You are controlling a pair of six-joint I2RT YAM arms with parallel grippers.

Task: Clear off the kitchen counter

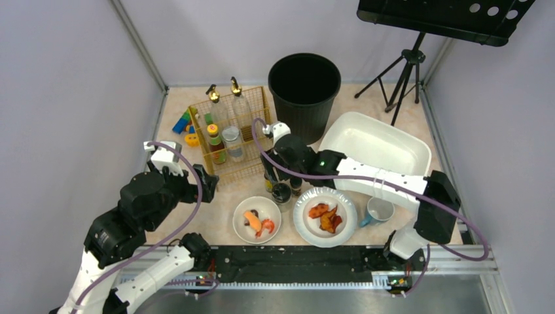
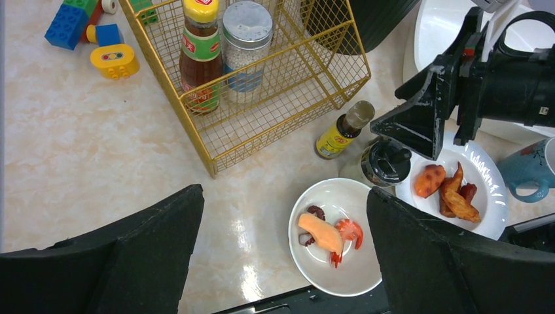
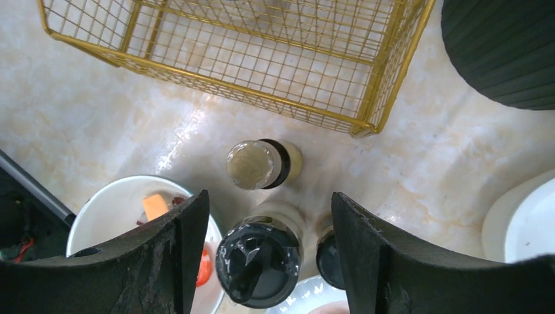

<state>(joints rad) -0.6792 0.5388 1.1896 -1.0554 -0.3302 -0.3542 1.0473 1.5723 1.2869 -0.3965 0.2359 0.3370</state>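
The kitchen counter [image 1: 222, 196] is beige marble. On it near the front stand a black-lidded jar [image 3: 258, 261], a small black-capped bottle [image 3: 330, 258] and a yellow-labelled sauce bottle [image 3: 262, 163]. My right gripper [image 3: 268, 199] is open and empty just above the jar, its jaws on either side of it; it also shows in the top view [image 1: 283, 178]. A small bowl of seafood [image 2: 334, 235] and a plate of fried food [image 2: 481, 196] lie in front. My left gripper [image 2: 285, 193] is open and empty, above bare counter left of the bowl.
A yellow wire basket [image 1: 229, 131] holds several bottles. Toy blocks [image 1: 185, 124] lie to its left. A black bin [image 1: 304, 85] stands at the back, a white tub [image 1: 376, 147] at the right and a blue mug [image 1: 378, 210] near the plate. A tripod [image 1: 406, 72] stands back right.
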